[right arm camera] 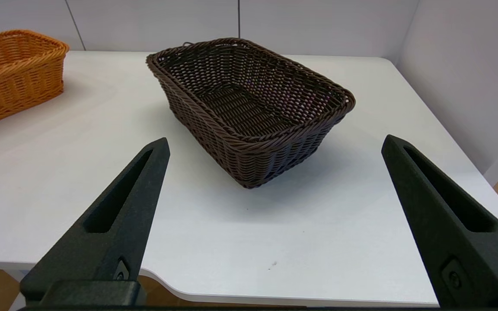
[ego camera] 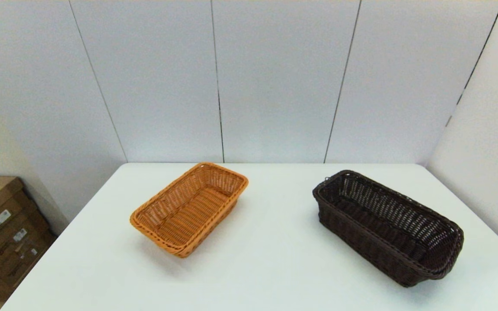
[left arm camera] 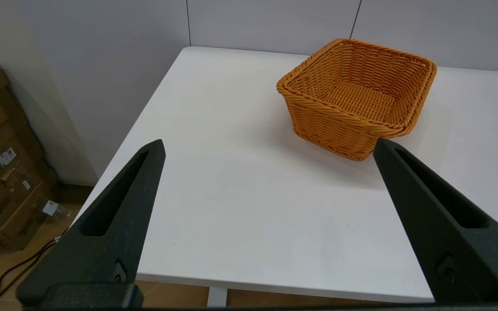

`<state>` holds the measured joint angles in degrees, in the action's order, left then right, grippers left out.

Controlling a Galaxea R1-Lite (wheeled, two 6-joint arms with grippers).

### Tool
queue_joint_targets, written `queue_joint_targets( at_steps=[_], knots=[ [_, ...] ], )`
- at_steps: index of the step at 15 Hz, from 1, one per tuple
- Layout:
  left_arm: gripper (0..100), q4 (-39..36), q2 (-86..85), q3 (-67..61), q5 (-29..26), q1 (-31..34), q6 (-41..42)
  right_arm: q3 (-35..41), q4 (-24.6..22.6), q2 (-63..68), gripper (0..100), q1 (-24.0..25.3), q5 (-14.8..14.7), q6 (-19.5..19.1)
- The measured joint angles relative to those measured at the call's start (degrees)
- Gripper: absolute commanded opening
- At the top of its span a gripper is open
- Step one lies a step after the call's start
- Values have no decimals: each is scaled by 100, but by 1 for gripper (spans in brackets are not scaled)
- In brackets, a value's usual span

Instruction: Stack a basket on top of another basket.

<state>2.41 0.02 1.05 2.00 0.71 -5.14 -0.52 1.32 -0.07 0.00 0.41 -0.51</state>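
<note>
Two woven baskets sit on the white worktop [ego camera: 275, 268], well apart and not stacked. To the robot's left is the orange basket [ego camera: 190, 207], shallow, with flared sides and a braided rim; it stands upright and lies at an angle to the worktop's edges. To the robot's right is the dark brown basket [ego camera: 387, 226], deeper, with open-weave walls, also upright and angled, its near end close to the worktop's right edge. Both look empty.

Neither arm shows in the head view. The left gripper [left arm camera: 268, 147] hangs back off the near left part of the worktop, its jaws spread wide and holding nothing, with the orange basket ahead of it and clear of both fingers. The right gripper [right arm camera: 275, 144] is likewise held back at the near edge, its jaws wide apart and empty, with the dark brown basket ahead between the lines of its two fingers but not touching them.

Cardboard boxes [ego camera: 2, 229] stand on the floor beyond the worktop's left side; their labels are too small to read.
</note>
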Motion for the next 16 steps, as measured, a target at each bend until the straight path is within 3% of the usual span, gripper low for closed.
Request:
queue_joint_targets(
  at_steps=[9,16],
  knots=[
    [100,233,113,274,11,0,38,-2,0,0,100,0,0,-6],
    [100,375,2522,1948,17,17,-1031,-5,0,0,100,0,2,-43]
  ],
)
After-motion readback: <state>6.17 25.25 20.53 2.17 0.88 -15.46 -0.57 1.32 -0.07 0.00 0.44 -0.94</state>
